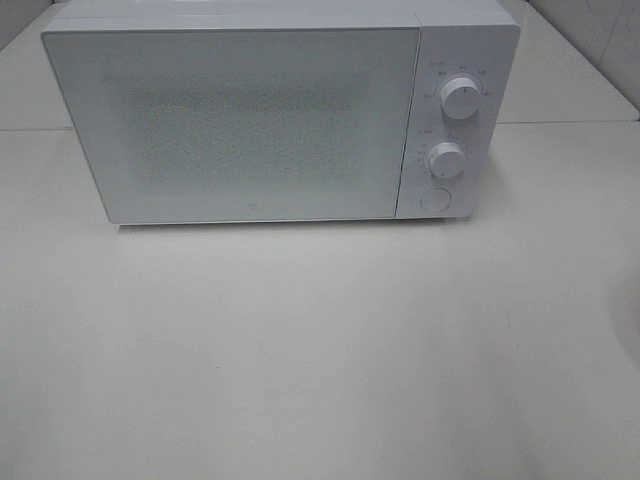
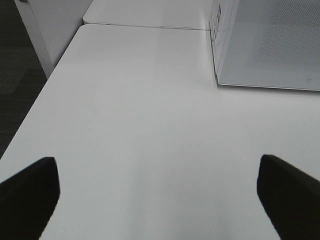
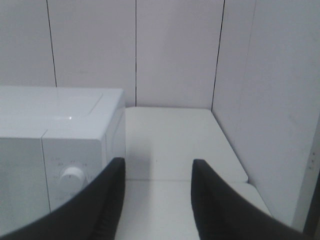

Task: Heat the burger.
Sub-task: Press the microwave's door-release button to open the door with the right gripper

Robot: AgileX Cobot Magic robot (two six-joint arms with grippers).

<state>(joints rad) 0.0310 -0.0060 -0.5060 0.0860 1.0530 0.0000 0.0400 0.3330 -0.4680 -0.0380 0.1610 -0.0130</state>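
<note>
Left wrist view: left gripper point(image 2: 157, 165) spread wide and empty above white table point(image 2: 130, 100) | right gripper point(image 3: 157, 165) half-spread, pinching nothing | microwave point(image 1: 280, 115) stands beyond, door point(image 1: 235, 130) shut | burger appears in no view | risk: a reach begun blind may miss it, and the shut door would block loading

White table point(image 1: 320, 360), white microwave point(image 1: 250, 120) standing on it twd the back, door shut, knobs on R side
</note>
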